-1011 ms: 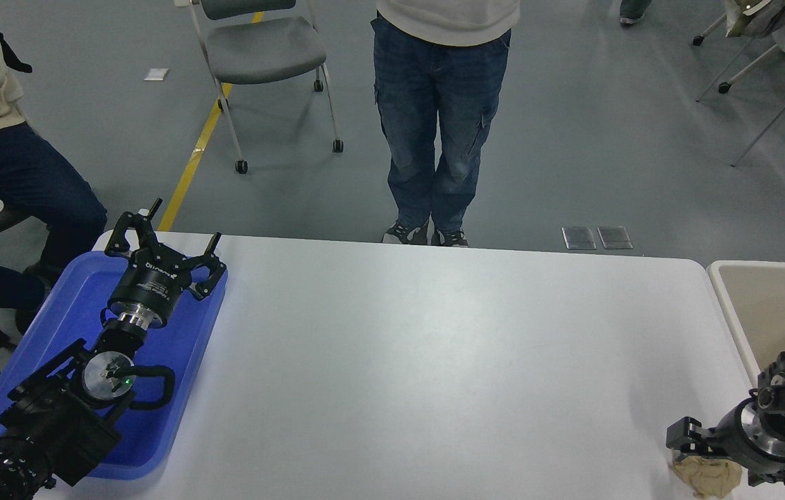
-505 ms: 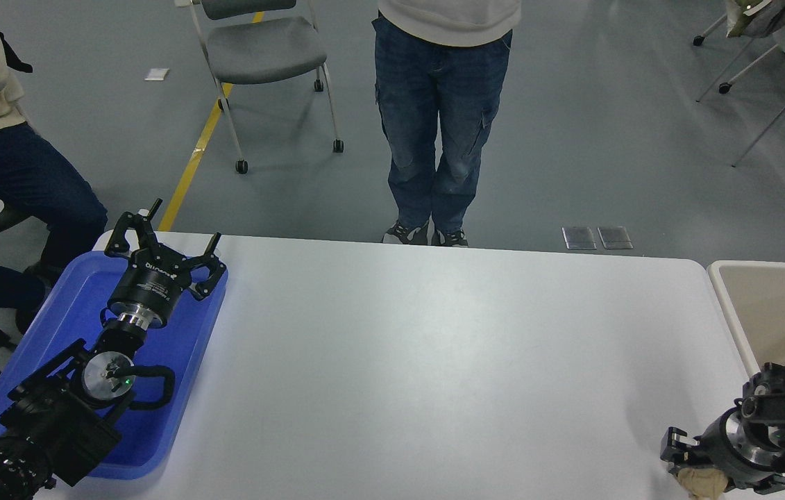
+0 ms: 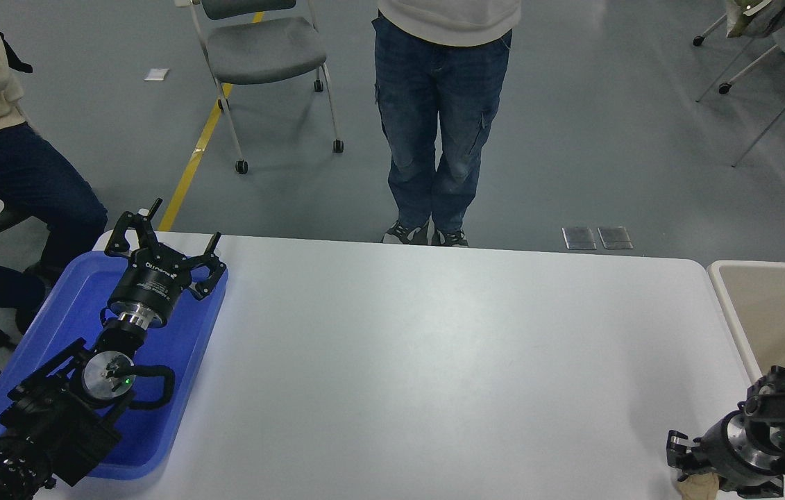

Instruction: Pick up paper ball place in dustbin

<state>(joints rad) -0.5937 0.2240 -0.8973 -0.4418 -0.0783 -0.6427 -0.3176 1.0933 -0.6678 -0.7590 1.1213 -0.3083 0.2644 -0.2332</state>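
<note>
- Since a second ago the right gripper (image 3: 692,467) has sunk toward the near right corner of the table (image 3: 434,361), and the paper ball (image 3: 697,486), then plainly showing beneath it, is now mostly covered; only a tan scrap peeks out at the bottom edge.
- From the head view, that claw sits right on top of the ball, but whether its fingers have closed on it I cannot tell.
- Crumpled paper like this looks light and soft; I'd judge it will squash under a pinch rather than slip, so a hold across its bulkiest middle should do.
- Just to the right stands the dustbin (image 3: 725,305), its tan inside showing nothing in the part visible.
- At the lower left, the left gripper (image 3: 163,244) is parked over the blue tray (image 3: 184,389), fingers spread and holding nothing.
</note>
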